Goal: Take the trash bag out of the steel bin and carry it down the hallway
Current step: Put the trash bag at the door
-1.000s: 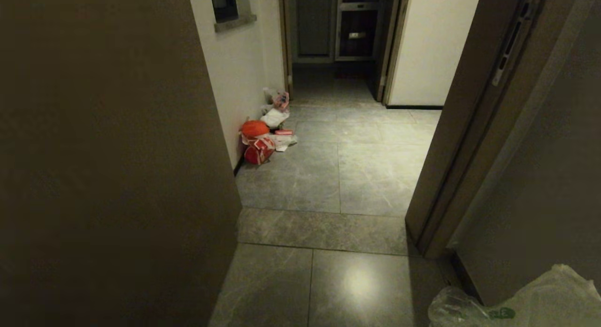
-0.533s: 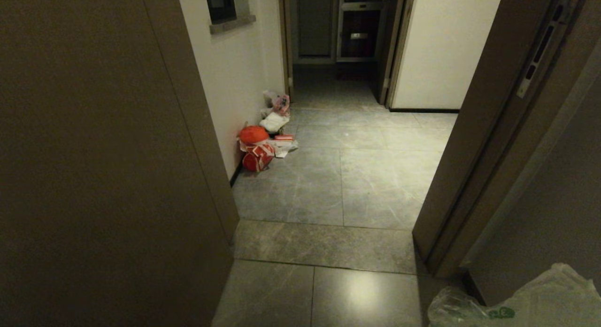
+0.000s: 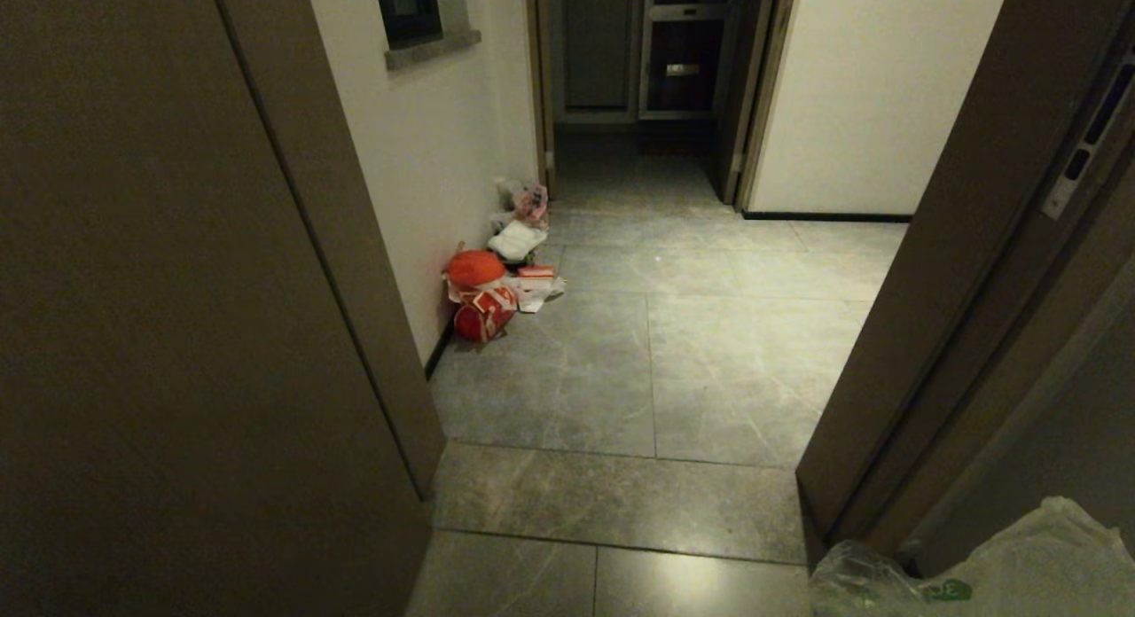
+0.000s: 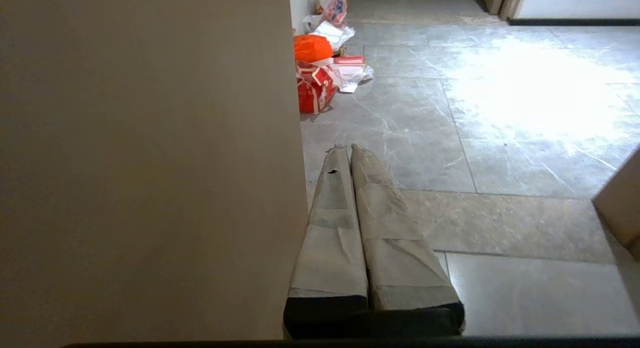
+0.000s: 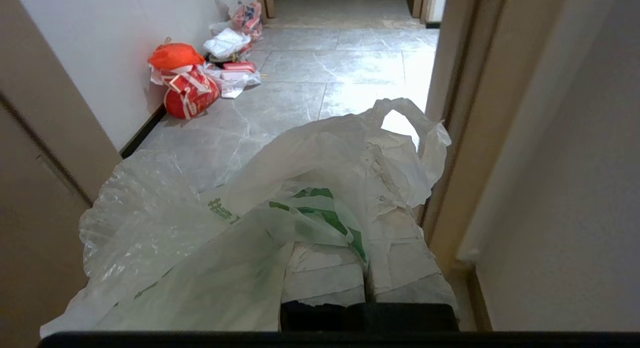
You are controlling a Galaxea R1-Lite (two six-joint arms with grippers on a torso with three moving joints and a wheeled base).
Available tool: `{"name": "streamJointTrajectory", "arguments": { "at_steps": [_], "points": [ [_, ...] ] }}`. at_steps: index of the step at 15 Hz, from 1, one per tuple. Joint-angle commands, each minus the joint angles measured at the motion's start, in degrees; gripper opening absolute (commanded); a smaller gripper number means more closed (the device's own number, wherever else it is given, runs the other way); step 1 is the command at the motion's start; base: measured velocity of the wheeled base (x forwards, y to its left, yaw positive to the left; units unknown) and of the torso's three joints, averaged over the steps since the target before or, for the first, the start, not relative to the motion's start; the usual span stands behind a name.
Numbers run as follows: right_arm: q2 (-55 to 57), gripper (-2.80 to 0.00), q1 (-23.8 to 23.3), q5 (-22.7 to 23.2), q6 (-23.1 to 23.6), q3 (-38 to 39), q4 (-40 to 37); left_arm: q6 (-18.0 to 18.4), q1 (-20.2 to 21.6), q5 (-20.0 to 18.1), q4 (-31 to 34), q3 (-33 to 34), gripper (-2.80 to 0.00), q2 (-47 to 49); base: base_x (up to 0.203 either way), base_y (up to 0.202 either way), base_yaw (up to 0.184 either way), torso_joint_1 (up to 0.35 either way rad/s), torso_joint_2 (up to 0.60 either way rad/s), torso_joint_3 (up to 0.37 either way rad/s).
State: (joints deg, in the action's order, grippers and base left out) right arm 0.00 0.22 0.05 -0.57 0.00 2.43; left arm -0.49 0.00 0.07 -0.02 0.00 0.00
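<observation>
The right gripper [image 5: 367,268] is clamped on the trash bag [image 5: 280,188], at the head view's lower right. The left gripper [image 4: 350,150] is closed, empty, above the hallway [image 3: 656,360] tiles.

left gripper [image 4: 346,149] is held out in front of the robot, slanting forward and down, well above the floor, its two taped fingers [image 4: 380,213] pressed flat together along their whole length, nothing between them. right gripper [image 5: 367,248] points forward the same way, taped fingers [image 5: 400,258] side by side and closed, draped in the trash bag [image 5: 260,213], which is pinched there and spills over the fingers. in the head view neither arm shows.
</observation>
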Motion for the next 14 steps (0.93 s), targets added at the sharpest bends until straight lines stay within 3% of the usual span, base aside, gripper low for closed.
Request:
{"name": "streamJointTrajectory", "arguments": {
  "at_steps": [1, 12, 14],
  "points": [
    [0.1, -2.8, 0.0, 0.0, 0.0, 0.8, 0.0, 0.0, 0.0, 0.0, 0.0, 0.0, -2.8, 0.0, 0.189, 0.0, 0.001, 0.007, 0.01, -0.002],
    [0.1, -2.8, 0.0, 0.0, 0.0, 0.8, 0.0, 0.0, 0.0, 0.0, 0.0, 0.0, -2.8, 0.1, 0.194, 0.0, 0.001, 0.002, 0.0, 0.001],
    [0.1, -2.8, 0.0, 0.0, 0.0, 0.8, 0.0, 0.0, 0.0, 0.0, 0.0, 0.0, -2.8, 0.1, 0.072, -0.012, 0.002, 0.001, 0.0, 0.003]
  ]
}}
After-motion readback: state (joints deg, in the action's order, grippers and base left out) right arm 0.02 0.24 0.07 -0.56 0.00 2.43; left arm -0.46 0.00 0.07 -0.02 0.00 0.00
